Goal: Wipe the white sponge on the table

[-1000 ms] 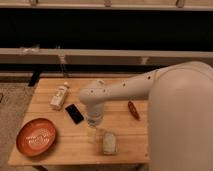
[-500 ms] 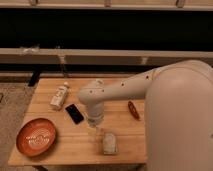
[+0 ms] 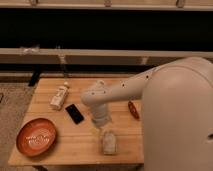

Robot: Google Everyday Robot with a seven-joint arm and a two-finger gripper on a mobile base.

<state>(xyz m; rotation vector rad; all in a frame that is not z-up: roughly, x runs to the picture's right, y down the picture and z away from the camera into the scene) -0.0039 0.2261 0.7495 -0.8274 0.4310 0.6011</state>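
Hanging below the bent joint of the white robot arm [image 3: 125,92], the pincer [image 3: 103,128] points down over the middle of the light-brown wooden butcher-block tabletop [image 3: 75,146]. Whether it is wide, narrow or holding anything cannot be told from this view. The small off-white rectangular sponge [image 3: 109,142] lies flat on the planks just in front of the pincer, near the front edge; whether the 2 are touching cannot be told either.

To the left of the pincer a flat black rectangular slab [image 3: 75,113] lies at an angle on the wood. Further left and toward the back, a white bottle with a label [image 3: 59,96] lies on its side. A round orange-red dish [image 3: 36,136] sits at the front left corner, well apart from the sponge. On the right, a small red object [image 3: 133,110] rests on the tabletop beside the arm's large white body, which covers the right end of the wood. Behind the tabletop runs a pale horizontal rail [image 3: 100,52] against a dark wall.
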